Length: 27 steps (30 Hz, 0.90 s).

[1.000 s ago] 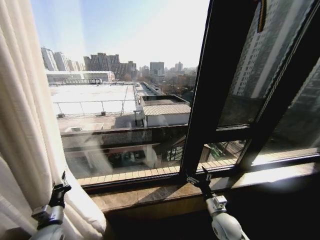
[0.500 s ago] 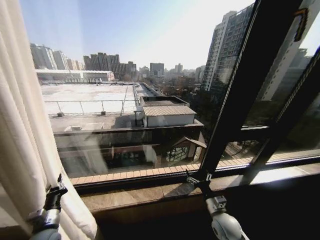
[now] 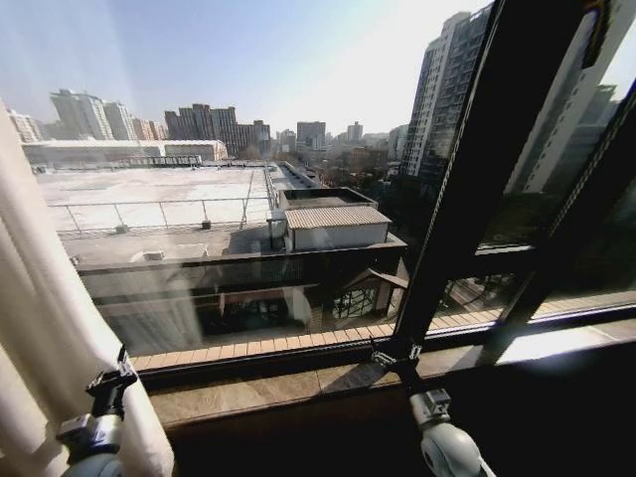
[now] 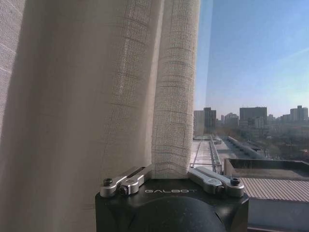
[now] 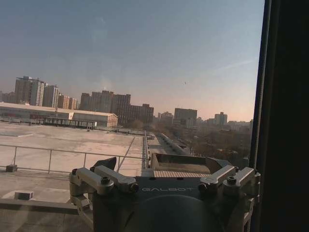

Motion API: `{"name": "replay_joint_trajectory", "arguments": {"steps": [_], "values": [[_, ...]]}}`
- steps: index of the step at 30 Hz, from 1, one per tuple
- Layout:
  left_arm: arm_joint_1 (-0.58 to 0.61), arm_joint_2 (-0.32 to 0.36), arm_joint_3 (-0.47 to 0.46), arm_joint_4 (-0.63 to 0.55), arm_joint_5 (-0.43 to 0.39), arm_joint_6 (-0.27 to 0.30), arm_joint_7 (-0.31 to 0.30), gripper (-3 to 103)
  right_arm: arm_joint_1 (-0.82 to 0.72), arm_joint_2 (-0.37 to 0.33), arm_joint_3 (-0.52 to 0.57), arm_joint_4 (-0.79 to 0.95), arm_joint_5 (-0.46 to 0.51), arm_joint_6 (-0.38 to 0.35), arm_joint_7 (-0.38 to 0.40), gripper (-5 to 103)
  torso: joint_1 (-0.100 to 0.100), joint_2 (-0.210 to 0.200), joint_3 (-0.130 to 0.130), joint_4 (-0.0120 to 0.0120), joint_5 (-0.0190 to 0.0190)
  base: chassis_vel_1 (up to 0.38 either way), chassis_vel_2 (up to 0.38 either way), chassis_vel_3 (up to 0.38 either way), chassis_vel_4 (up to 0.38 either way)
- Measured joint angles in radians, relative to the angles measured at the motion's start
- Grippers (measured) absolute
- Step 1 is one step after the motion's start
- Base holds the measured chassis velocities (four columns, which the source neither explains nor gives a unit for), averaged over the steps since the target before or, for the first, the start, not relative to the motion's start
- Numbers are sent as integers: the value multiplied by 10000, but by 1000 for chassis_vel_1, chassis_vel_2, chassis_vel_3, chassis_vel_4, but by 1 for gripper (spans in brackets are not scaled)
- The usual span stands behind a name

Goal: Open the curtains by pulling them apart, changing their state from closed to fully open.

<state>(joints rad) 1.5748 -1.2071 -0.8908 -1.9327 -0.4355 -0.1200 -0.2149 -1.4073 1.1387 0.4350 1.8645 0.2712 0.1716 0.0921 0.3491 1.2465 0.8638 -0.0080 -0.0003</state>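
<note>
The curtain [image 3: 45, 328], sheer cream fabric with vertical pleats, hangs bunched at the left edge of the window in the head view. My left gripper [image 3: 111, 378] sits low against its inner edge. In the left wrist view a pleat of the curtain [image 4: 176, 96] runs down between the jaws of the left gripper [image 4: 170, 170], which is shut on it. My right gripper [image 3: 394, 354] stands open above the stone sill, at the foot of the black window frame bar [image 3: 477, 189], with nothing between its fingers. The right gripper [image 5: 164, 169] faces bare glass.
A stone window sill [image 3: 288, 383] runs along below the glass. The black frame bar slants up on the right, with a second pane [image 3: 586, 229] beyond it. Rooftops and towers lie outside the glass.
The curtain's inner edge has drawn further left along with my left gripper, baring more glass. The view has shifted, so the black frame bar sits further right. The right gripper holds its place.
</note>
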Motion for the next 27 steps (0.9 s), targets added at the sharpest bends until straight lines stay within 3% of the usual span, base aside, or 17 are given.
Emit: {"name": "replay_joint_trajectory", "arguments": {"steps": [13, 15, 18, 21, 27], "values": [[-370, 86, 156, 313, -14, 4, -224, 0, 1, -1, -1, 0, 0, 0, -1, 100, 0, 1, 0, -1, 3, -2, -4, 3, 3], [-715, 146, 200, 596, -30, 41, -743, 0, 0, -1, -1, 0, 0, 0, -1, 100, 0, 0, 0, -2, 3, 0, 0, 0, 0], [-924, 192, 198, 833, 66, 8, -926, 0, 0, 0, -1, 0, 0, 0, -1, 100, 0, 0, 0, -3, 4, 0, 0, 0, 0], [-1346, 262, -11, 1583, 757, -261, -1226, 0, 0, -1, -2, 0, 0, 0, -1, 100, 0, 0, 1, -1, 1, 0, 0, 0, 0], [-1995, 372, -738, 2308, 633, -14, -2025, 0, 0, 0, -2, 0, 0, 0, -2, 100, 0, 1, 0, -2, 0, 0, 0, 0, 0]]}}
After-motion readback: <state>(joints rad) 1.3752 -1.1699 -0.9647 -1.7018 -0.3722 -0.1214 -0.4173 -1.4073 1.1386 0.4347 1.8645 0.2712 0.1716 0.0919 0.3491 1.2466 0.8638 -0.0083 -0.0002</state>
